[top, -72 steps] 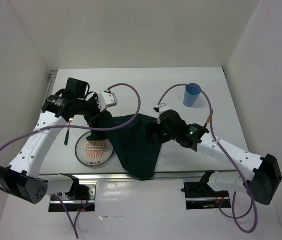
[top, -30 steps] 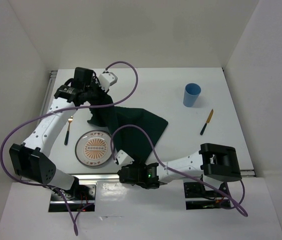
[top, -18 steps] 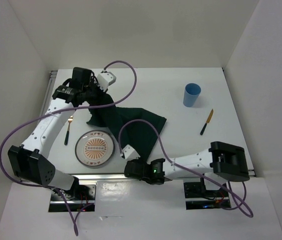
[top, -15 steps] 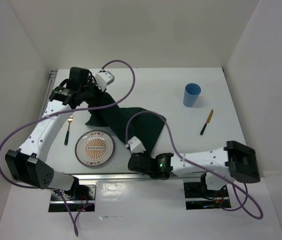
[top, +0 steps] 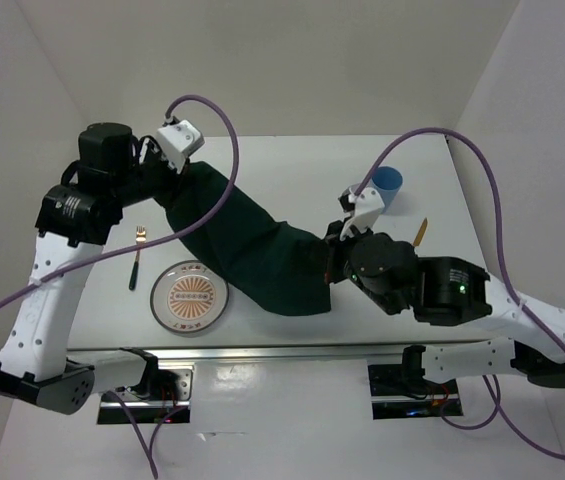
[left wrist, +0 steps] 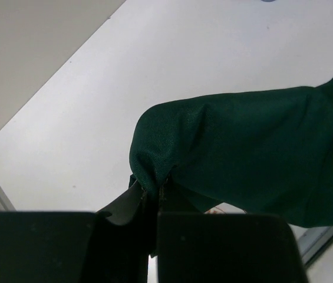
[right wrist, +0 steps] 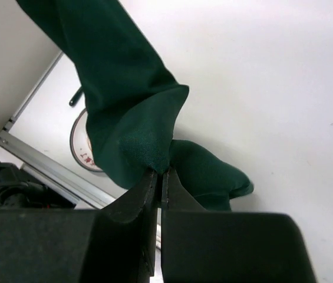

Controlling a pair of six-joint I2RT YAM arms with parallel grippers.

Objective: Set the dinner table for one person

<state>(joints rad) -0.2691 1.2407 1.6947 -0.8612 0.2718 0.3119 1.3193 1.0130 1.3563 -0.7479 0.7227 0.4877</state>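
Observation:
A dark green cloth (top: 257, 250) hangs stretched above the white dinner table (top: 292, 165), held at both ends. My left gripper (top: 174, 172) is shut on its far left corner, and the left wrist view shows the fabric (left wrist: 243, 147) bunched between the closed jaws of that gripper (left wrist: 154, 193). My right gripper (top: 328, 262) is shut on the other end; in its wrist view that gripper (right wrist: 161, 172) pinches a fold of cloth (right wrist: 125, 112). A patterned plate (top: 190, 297) lies at the front left, partly under the cloth.
A fork (top: 137, 256) lies left of the plate. A blue cup (top: 391, 183) stands at the back right, with a knife (top: 421, 233) just behind my right arm. The aluminium rail (top: 262, 352) runs along the near edge. Purple cables loop over both arms.
The right gripper closed on the cloth's near corner by the front edge, then swung up to the middle right with it. The left arm rose, so the cloth now hangs stretched between them.

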